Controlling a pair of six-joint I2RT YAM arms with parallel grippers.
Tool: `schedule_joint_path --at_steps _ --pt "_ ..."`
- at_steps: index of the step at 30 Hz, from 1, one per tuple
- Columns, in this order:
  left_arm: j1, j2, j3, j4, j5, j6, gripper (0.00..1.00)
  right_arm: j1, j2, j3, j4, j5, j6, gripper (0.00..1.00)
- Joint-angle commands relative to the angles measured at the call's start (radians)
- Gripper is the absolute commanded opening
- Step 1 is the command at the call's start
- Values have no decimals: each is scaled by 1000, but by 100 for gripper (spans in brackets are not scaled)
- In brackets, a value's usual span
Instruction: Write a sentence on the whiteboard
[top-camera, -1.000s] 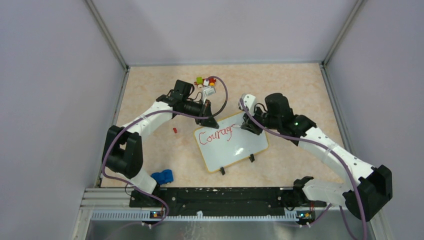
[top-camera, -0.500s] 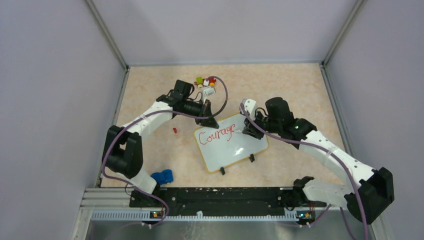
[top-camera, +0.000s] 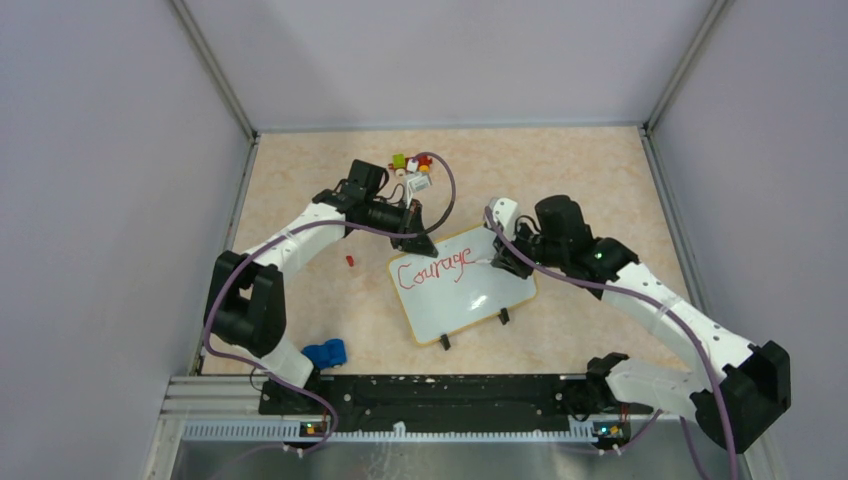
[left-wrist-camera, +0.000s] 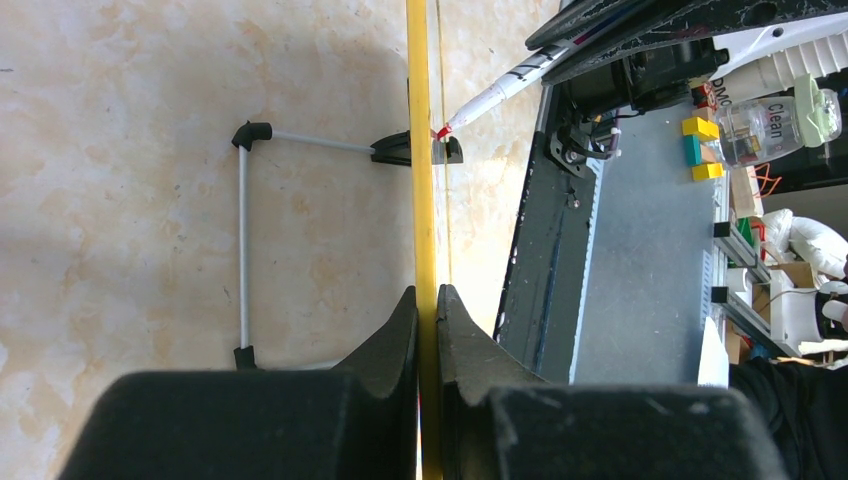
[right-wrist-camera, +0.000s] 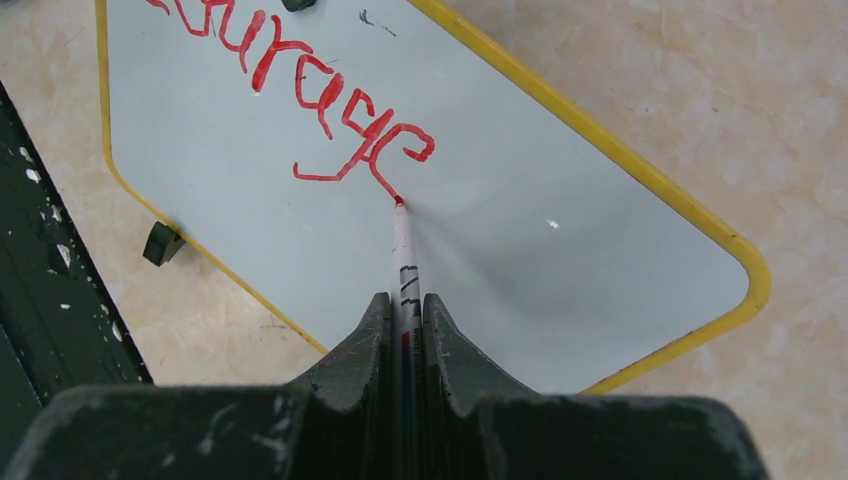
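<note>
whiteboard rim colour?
Yellow rim on the whiteboard, clearest in the right wrist view.

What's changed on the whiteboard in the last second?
The right jaws, shut on the marker, slid rightward across the whiteboard, and the red writing now reads Courage with its final e. The left jaws stayed clamped on the board's edge; the board stayed put.

Even, bright light, soft shadows, faint glare on the whiteboard (right-wrist-camera: 600, 260).

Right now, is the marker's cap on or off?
Off: the marker shows a bare red tip, touching the whiteboard.
</note>
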Motion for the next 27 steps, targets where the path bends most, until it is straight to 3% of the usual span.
schedule_joint_path --at_steps 1,10,27 --pt "-17 41 -32 -22 -33 66 0 -24 -12 32 1 59 -26 0" --pt "-16 40 -33 -19 -28 64 0 -32 -53 94 -77 -25 -4 0" --pt "-17 35 -34 -8 -18 54 0 -94 -62 49 -13 -23 26 0"
